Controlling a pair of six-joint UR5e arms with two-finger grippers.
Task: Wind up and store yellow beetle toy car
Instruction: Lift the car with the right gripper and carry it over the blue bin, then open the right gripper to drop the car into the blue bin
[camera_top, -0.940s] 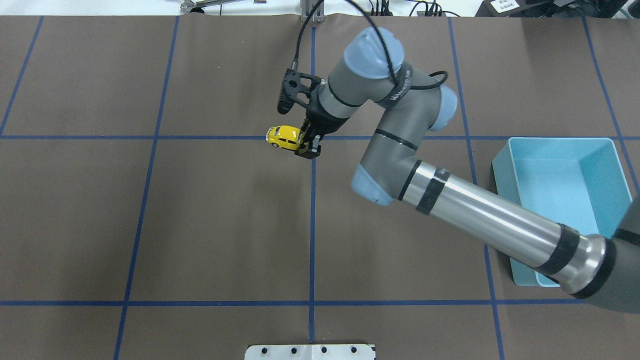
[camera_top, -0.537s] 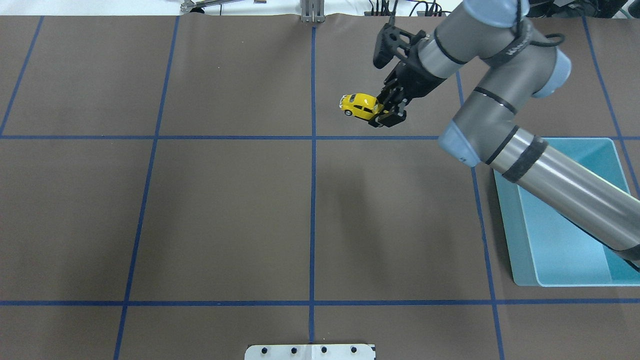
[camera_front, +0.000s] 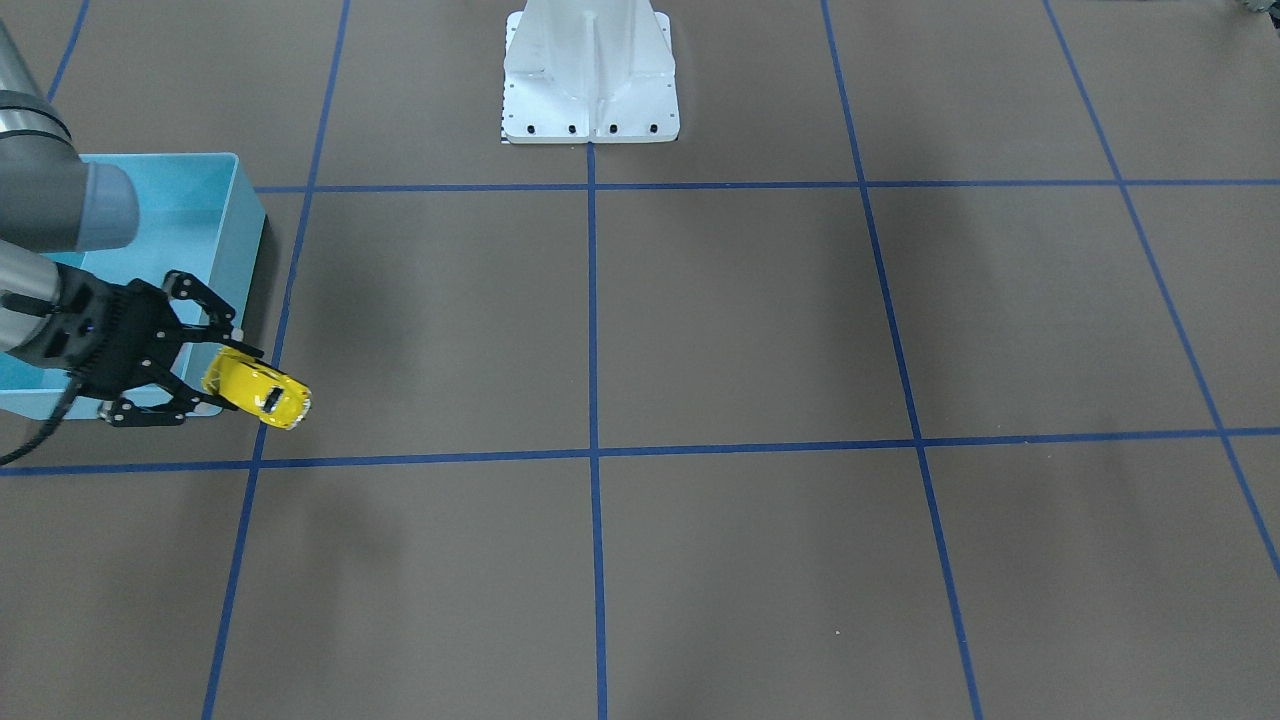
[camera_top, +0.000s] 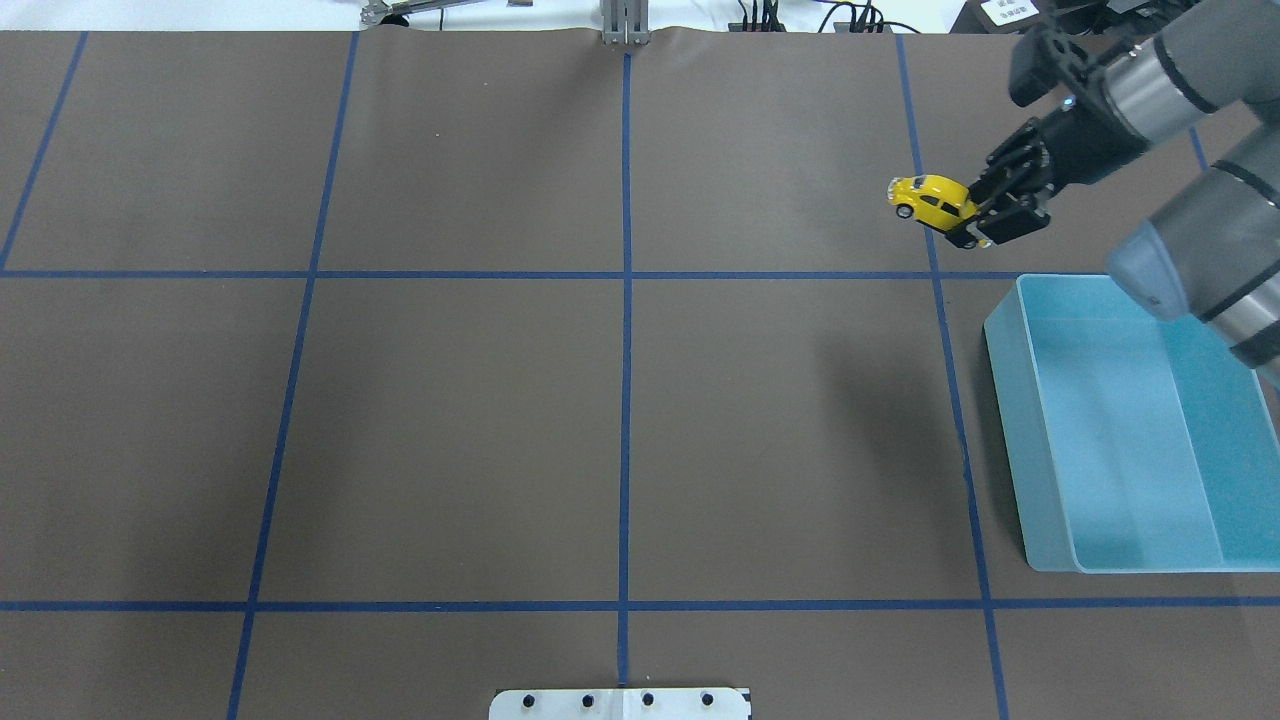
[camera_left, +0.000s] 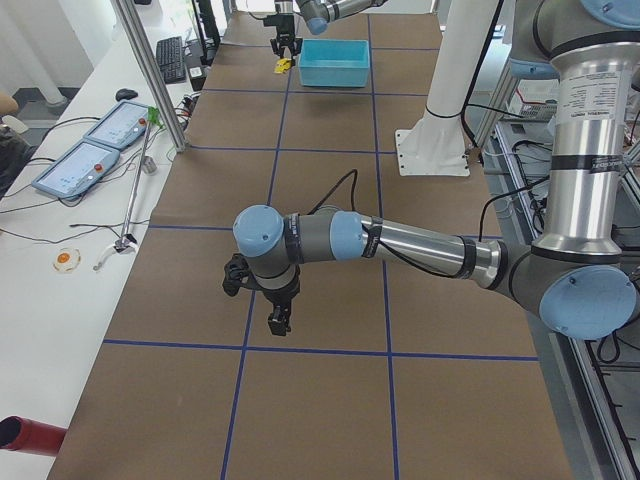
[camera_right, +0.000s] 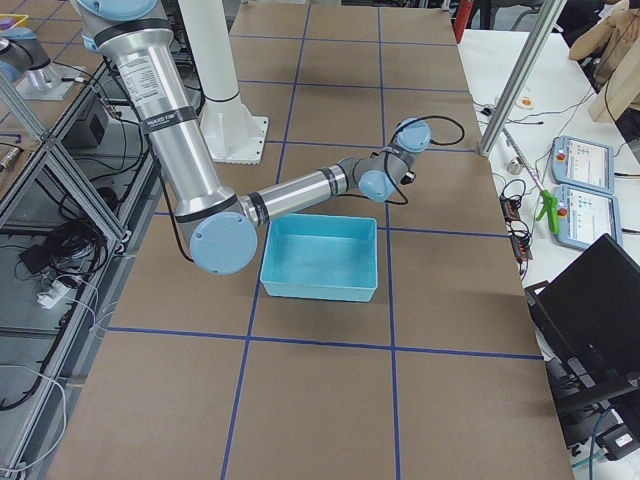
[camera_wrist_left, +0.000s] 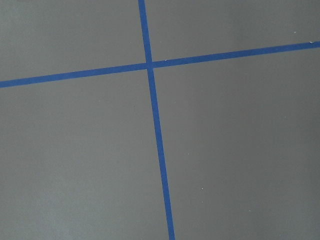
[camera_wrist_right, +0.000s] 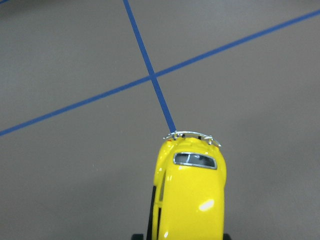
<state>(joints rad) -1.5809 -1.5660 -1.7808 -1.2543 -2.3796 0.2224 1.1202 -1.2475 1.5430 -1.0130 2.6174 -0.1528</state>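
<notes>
The yellow beetle toy car (camera_top: 928, 198) hangs above the table, just beyond the far left corner of the blue bin (camera_top: 1130, 420). My right gripper (camera_top: 968, 215) is shut on the car. The front-facing view shows the car (camera_front: 258, 388) sticking out from the gripper (camera_front: 228, 380), beside the bin (camera_front: 245, 215). The right wrist view shows the car's roof (camera_wrist_right: 192, 195) with a tape crossing beyond it. My left gripper (camera_left: 278, 320) shows only in the exterior left view, well above the table. I cannot tell if it is open or shut.
The blue bin holds nothing that I can see. Blue tape lines grid the brown table. The white robot base plate (camera_top: 620, 703) sits at the near edge. The left wrist view shows only bare mat and tape.
My right arm has carried the car from the table's middle to the right and slightly farther back, to beside the bin's far corner. The grip on the car has held.
</notes>
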